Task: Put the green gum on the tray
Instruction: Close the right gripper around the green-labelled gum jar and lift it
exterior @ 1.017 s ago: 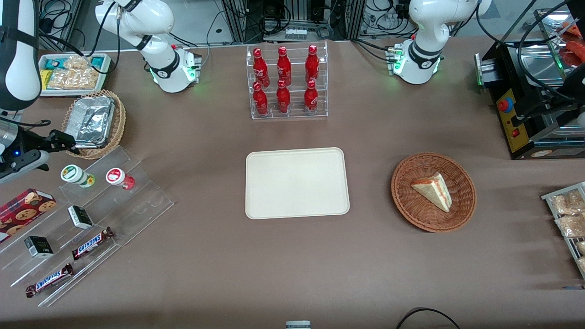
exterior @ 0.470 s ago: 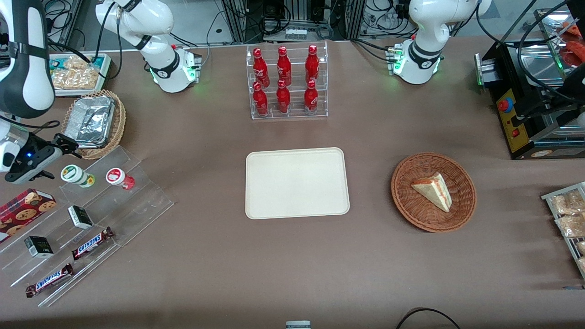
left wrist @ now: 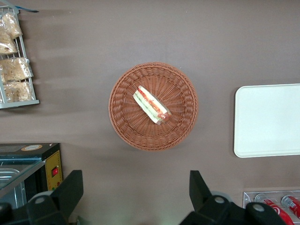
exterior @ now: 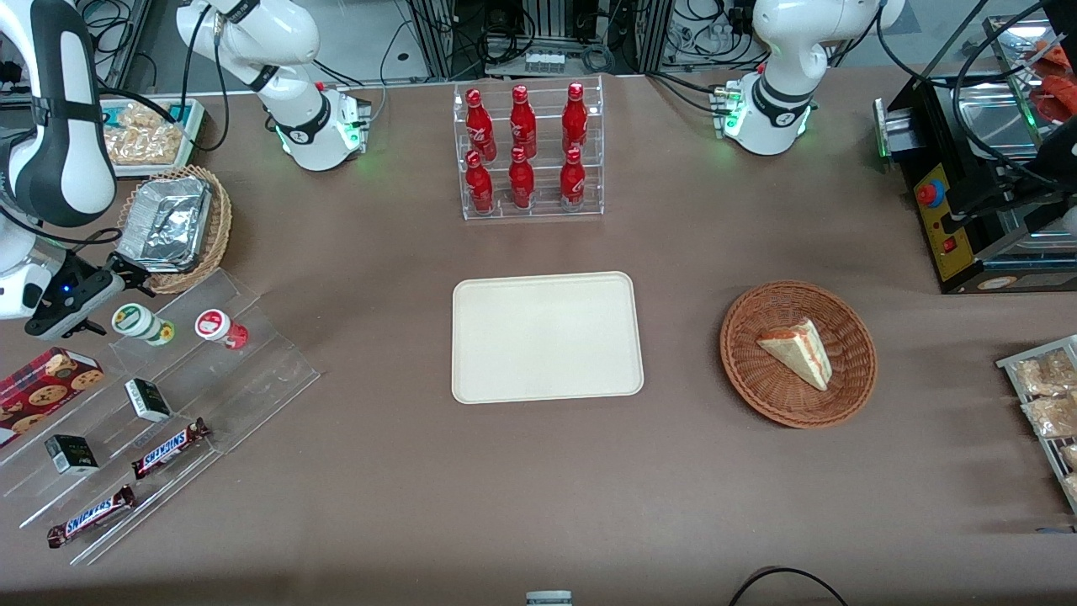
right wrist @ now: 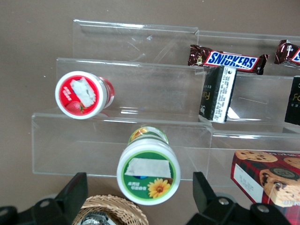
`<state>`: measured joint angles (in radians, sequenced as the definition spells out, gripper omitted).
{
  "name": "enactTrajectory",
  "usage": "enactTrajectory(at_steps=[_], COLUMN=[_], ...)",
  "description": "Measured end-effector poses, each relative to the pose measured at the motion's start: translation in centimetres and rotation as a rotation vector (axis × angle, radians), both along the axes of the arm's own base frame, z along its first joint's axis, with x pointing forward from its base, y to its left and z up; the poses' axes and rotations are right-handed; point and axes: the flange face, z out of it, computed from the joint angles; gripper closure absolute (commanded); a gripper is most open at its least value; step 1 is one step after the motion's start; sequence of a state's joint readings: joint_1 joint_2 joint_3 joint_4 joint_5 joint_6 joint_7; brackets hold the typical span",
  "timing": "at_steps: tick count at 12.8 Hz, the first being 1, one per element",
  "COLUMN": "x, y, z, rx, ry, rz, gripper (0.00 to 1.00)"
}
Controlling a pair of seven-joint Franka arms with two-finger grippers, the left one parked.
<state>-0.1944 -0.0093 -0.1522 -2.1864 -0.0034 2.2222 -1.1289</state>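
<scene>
Brown cloth covers the table (exterior: 379, 505), with a wide bare stretch between the stand and the tray. Cream and flat, the tray (exterior: 547, 337) lies mid-table with nothing on it, its low rim clear on every edge; the bottle rack (exterior: 530, 151) stands farther from the front camera than the tray, and a wicker basket (exterior: 798, 353) holding a sandwich (exterior: 795, 349) sits toward the parked arm's end.

Toward the working arm's end, the clear stepped stand (exterior: 168, 396) carries the small goods. On its top step the green gum (exterior: 139, 321) (right wrist: 148, 169) stands upright, white lid up. Just beside it, apart, is the red gum (exterior: 217, 326) (right wrist: 82, 94). Lower steps hold two dark boxes (exterior: 147, 399) and two Snickers bars (exterior: 168, 448); a cookie box (exterior: 42, 383) lies on the top step. A foil tray in a basket (exterior: 172, 227) sits close by the top step, farther from the front camera.

The gripper (exterior: 126, 276) (right wrist: 140, 206) hovers above the stand's top edge, between the foil basket and the green gum. Its fingers are spread wide and hold nothing; in the wrist view the gum's lid sits between the two fingertips, untouched.
</scene>
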Motion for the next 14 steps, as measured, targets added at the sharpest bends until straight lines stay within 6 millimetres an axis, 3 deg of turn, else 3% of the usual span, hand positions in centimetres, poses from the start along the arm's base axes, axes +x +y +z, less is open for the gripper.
enactTrajectory(at_steps=[1, 2, 5, 10, 14], x=[0.0, 0.0, 0.0, 0.2, 2.1], y=[-0.1, -0.2, -0.3, -0.1, 2.4], z=[-0.5, -1.0, -2.4, -2.1, 1.9], rx=[-0.001, -0.002, -0.004, -0.004, 0.009], ry=[0.001, 0.000, 0.003, -0.003, 0.012], rz=[-0.002, -0.004, -0.005, -0.010, -0.049], gripper=[0.00, 0.08, 0.99, 1.00, 1.00])
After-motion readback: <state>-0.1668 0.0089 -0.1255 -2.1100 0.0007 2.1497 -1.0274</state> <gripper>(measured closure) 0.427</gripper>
